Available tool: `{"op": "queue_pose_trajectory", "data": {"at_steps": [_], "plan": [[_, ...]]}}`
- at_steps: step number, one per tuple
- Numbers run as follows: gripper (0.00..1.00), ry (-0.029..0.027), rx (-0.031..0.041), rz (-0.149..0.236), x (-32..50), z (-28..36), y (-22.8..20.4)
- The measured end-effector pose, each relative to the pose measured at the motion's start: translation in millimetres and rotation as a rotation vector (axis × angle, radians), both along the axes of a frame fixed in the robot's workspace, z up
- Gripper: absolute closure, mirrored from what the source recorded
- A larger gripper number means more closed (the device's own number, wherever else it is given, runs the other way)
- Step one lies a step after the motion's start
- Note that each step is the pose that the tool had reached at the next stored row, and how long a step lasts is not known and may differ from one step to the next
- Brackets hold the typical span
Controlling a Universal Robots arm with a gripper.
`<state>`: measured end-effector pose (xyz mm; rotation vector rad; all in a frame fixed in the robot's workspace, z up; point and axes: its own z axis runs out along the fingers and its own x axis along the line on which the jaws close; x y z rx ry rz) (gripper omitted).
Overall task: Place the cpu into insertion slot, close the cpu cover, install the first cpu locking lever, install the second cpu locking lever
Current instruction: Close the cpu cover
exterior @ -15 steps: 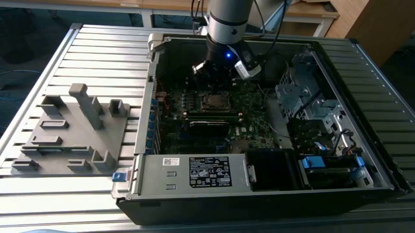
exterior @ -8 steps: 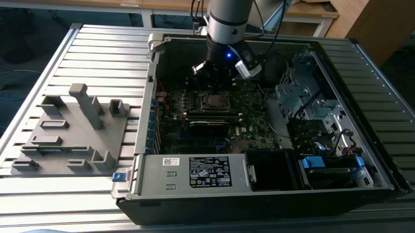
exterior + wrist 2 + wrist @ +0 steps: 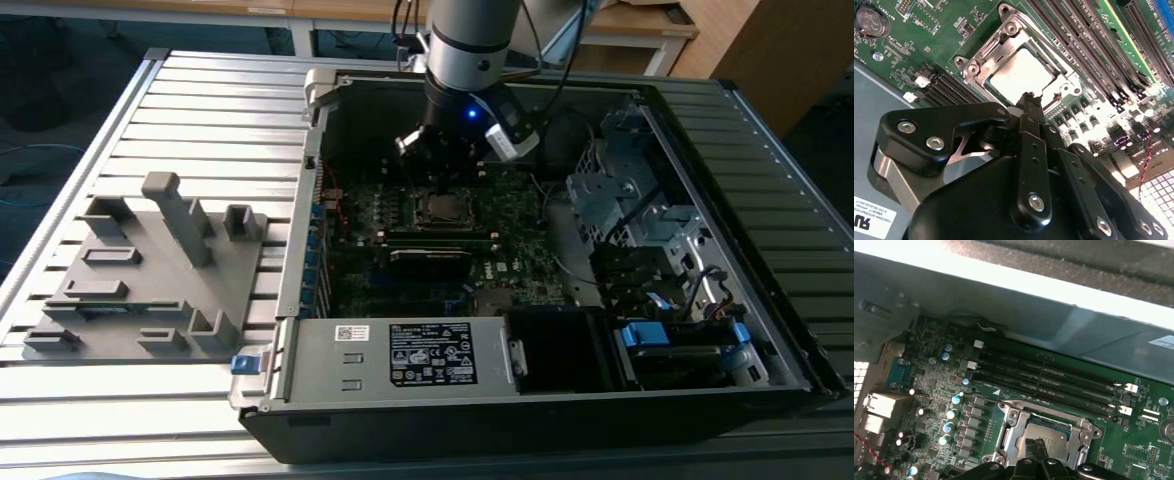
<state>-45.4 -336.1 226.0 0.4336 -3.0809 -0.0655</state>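
Note:
The cpu point(image 3: 1019, 75) lies flat in the socket on the green motherboard, its dull silver top showing through the window of the cpu cover point(image 3: 1004, 37). The shiny cover frame lies down over it. In the first wrist view the cpu point(image 3: 1054, 436) and the cover point(image 3: 1013, 432) appear again. My gripper point(image 3: 1029, 99) hangs just over one edge of the socket, its black fingertips pressed together with nothing visible between them. It also shows in the first wrist view point(image 3: 1035, 446) and in the exterior view point(image 3: 441, 182), above the socket point(image 3: 445, 208). I cannot make out the locking levers.
The open computer case point(image 3: 307, 330) walls in the board on all sides. Long memory slots point(image 3: 1054, 377) run beside the socket. Drive cages and cables point(image 3: 627, 200) crowd the exterior view's right. A grey parts fixture point(image 3: 147, 270) stands on the slatted table at the left.

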Motion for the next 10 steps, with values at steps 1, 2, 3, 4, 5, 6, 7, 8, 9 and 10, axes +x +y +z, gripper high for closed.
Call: {"op": "queue_pose_trajectory", "data": {"at_steps": [1,2,3,4,5,6,7,8,9,10], "plan": [[0.89,0.0,0.0,0.004,0.0,0.0,0.0],[0.89,0.0,0.0,0.007,0.0,0.0,0.0],[0.89,0.0,0.0,0.011,0.0,0.0,0.0],[0.89,0.0,-0.0001,0.015,0.0,0.0,0.0],[0.89,0.0,0.0,0.019,0.0,0.0,0.0],[0.89,0.0,-0.0001,0.022,0.0,0.0,0.0],[0.89,0.0,0.0,0.026,0.0,0.0,0.0],[0.89,0.0,-0.0001,0.03,0.0,0.0,0.0],[0.89,0.0,0.0,0.033,0.0,0.0,0.0],[0.89,0.0,0.0,0.037,0.0,0.0,0.0]]}}
